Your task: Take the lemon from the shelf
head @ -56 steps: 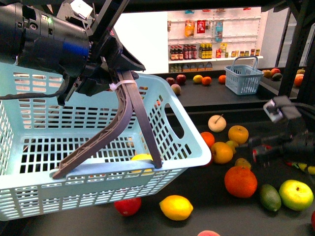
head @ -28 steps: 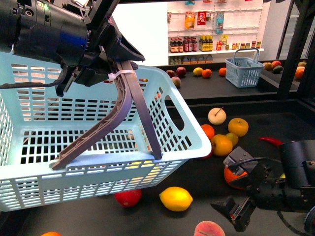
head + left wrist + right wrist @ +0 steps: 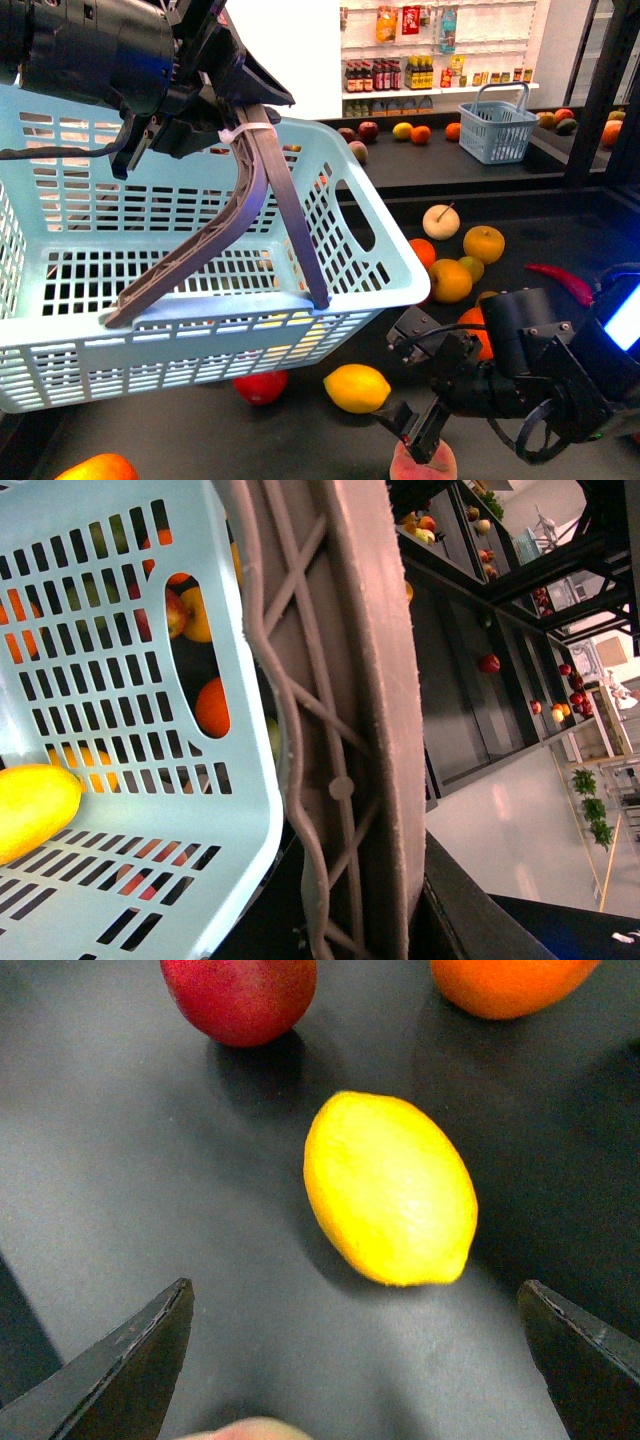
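Note:
The lemon (image 3: 356, 388) lies on the black shelf deck (image 3: 560, 240), just in front of the basket. In the right wrist view the lemon (image 3: 390, 1188) lies on the deck (image 3: 150, 1160) ahead of my right gripper (image 3: 355, 1295), between its wide-open fingers and not touched. In the front view the right gripper (image 3: 398, 380) sits at the lemon's right side. My left gripper (image 3: 235, 125) is shut on the grey-brown basket handle (image 3: 260, 200) and holds the light blue basket (image 3: 150, 330) above the deck. The handle (image 3: 340, 730) runs down the middle of the left wrist view.
A yellow fruit (image 3: 35, 805) lies inside the basket. A red apple (image 3: 260, 388) and a peach (image 3: 422, 465) flank the lemon. Oranges (image 3: 450, 282), a red chili (image 3: 560, 282) and other fruit lie to the right. A small blue basket (image 3: 497, 130) stands on the far deck.
My right arm has swung in from the right and down towards the lemon, its open gripper now beside it. The basket has risen slightly in my left gripper.

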Tool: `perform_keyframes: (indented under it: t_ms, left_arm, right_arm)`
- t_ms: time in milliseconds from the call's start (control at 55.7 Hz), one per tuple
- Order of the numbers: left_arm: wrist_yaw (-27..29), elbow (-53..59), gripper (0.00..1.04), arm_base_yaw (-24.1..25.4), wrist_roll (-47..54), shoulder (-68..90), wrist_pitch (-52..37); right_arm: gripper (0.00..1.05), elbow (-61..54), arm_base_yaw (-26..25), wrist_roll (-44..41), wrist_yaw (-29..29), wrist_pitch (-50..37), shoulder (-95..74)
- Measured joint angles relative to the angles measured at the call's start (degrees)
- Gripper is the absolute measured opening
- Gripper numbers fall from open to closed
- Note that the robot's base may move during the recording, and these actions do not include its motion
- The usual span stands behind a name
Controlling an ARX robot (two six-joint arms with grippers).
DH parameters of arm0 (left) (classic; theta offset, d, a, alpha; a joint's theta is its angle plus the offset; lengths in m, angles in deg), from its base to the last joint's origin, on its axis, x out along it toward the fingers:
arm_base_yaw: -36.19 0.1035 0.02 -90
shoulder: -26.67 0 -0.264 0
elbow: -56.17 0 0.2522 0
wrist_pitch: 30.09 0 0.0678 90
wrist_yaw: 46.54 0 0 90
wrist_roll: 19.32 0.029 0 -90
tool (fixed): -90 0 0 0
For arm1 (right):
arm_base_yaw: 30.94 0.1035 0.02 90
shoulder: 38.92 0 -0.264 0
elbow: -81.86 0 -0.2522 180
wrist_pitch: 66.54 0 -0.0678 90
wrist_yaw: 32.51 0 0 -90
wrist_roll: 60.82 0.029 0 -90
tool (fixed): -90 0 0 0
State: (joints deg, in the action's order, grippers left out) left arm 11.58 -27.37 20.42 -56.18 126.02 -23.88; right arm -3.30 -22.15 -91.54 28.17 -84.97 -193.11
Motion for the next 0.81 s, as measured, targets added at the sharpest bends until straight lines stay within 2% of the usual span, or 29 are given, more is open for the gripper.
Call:
perform_keyframes:
  t_ms: [413,808]
  left_arm:
    - [0.0,0.0,0.14,0.0,0.0,0.0,0.0]
    - [0.0,0.0,0.14,0.0,0.0,0.0,0.0]
  right_arm:
    - [0.97,14.5,2.5,-7.3,1.5,5.3,-9.6]
    - [0.97,20.0,3.5,-9.3,4.3,7.0,-12.7]
